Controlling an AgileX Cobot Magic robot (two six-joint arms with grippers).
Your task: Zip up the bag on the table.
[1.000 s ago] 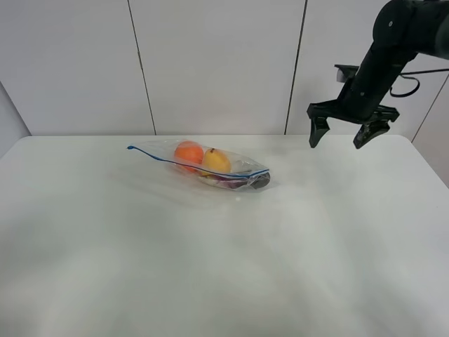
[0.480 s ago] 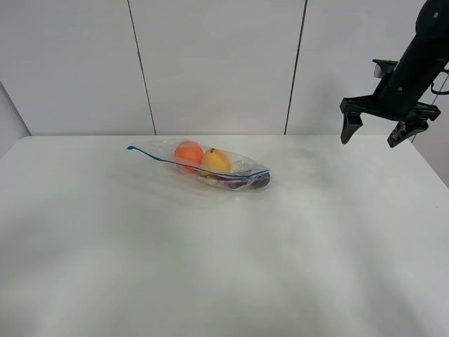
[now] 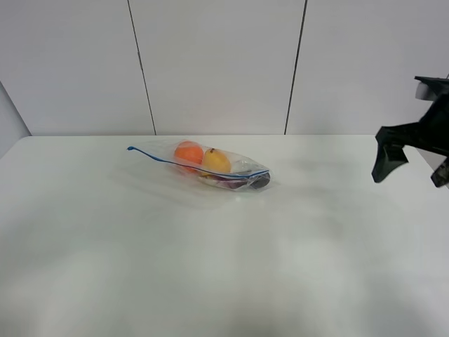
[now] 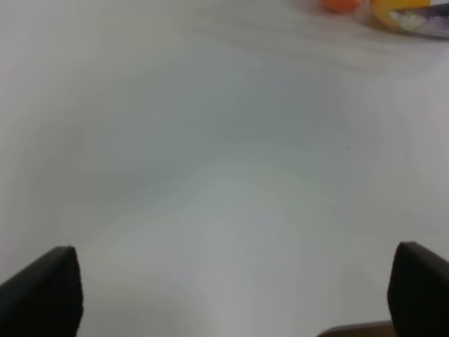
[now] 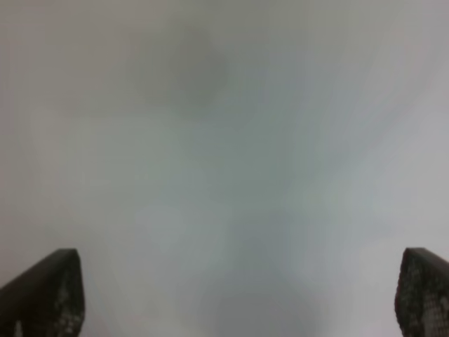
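Observation:
The bag (image 3: 210, 165) lies on the far middle of the white table (image 3: 210, 267). It is clear plastic with a thin blue seal strip (image 3: 168, 160) and holds an orange and a yellow fruit. My right gripper (image 3: 410, 175) is open and empty, above the table's right edge and far right of the bag. The right wrist view shows its two fingertips wide apart (image 5: 231, 295) over bare table. My left gripper (image 4: 231, 291) is open and empty over bare table. The bag's fruit (image 4: 393, 10) shows at the far edge of the left wrist view. The left arm is out of the exterior high view.
A pale panelled wall (image 3: 217, 63) stands behind the table. The table's right edge (image 3: 428, 165) runs under my right gripper.
My right gripper has moved to the right and slightly up, away from the bag, to the right edge of the exterior high view. The bag has not moved.

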